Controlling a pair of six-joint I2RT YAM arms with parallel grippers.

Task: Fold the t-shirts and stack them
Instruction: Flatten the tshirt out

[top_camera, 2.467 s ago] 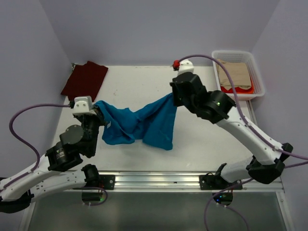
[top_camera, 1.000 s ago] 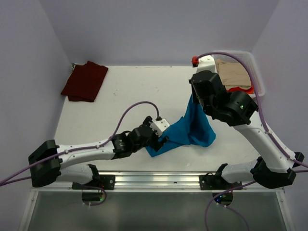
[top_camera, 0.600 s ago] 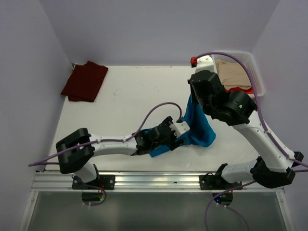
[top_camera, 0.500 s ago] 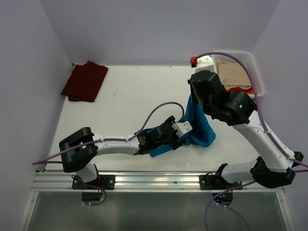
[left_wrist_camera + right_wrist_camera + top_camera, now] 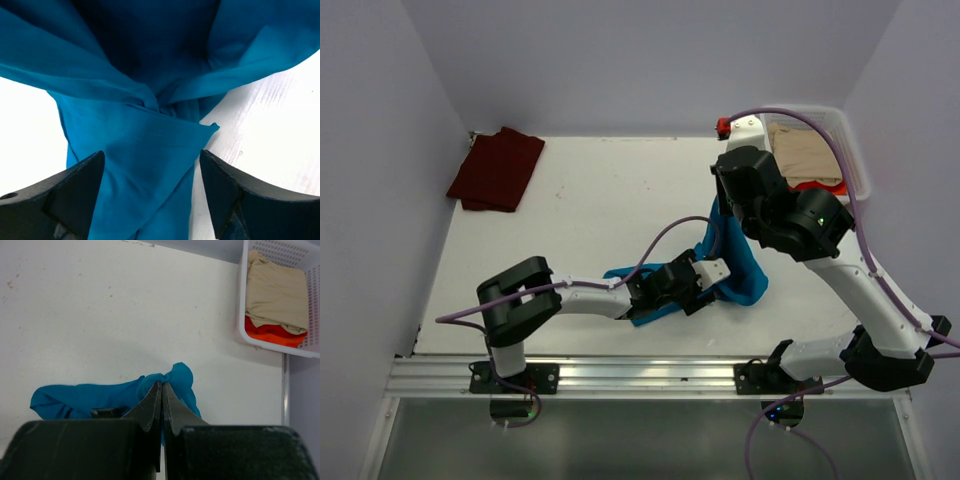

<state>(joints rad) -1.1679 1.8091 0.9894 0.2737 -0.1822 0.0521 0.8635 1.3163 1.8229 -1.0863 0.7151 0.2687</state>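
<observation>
Robot lab cell, plain walls [image 5: 650, 60], white table [image 5: 590, 190], mounting rail [image 5: 650, 375]

Folded t-shirt [image 5: 496, 167] back left, bunched t-shirt [image 5: 748, 275] front (rightward), basket [image 5: 852, 150] back right

The teal shirt [image 5: 135, 145] is soft, matt cloth, creased, with a fine stitched seam. The maroon shirt [image 5: 497, 168] is matt cloth too. The table [image 5: 600, 200] is white and matt, faintly grained and scuffed. The basket [image 5: 242, 300] is white perforated plastic with a slight sheen. The left fingers [image 5: 75, 187] look like matt black plastic. The rail [image 5: 640, 372] is brushed metal.
</observation>
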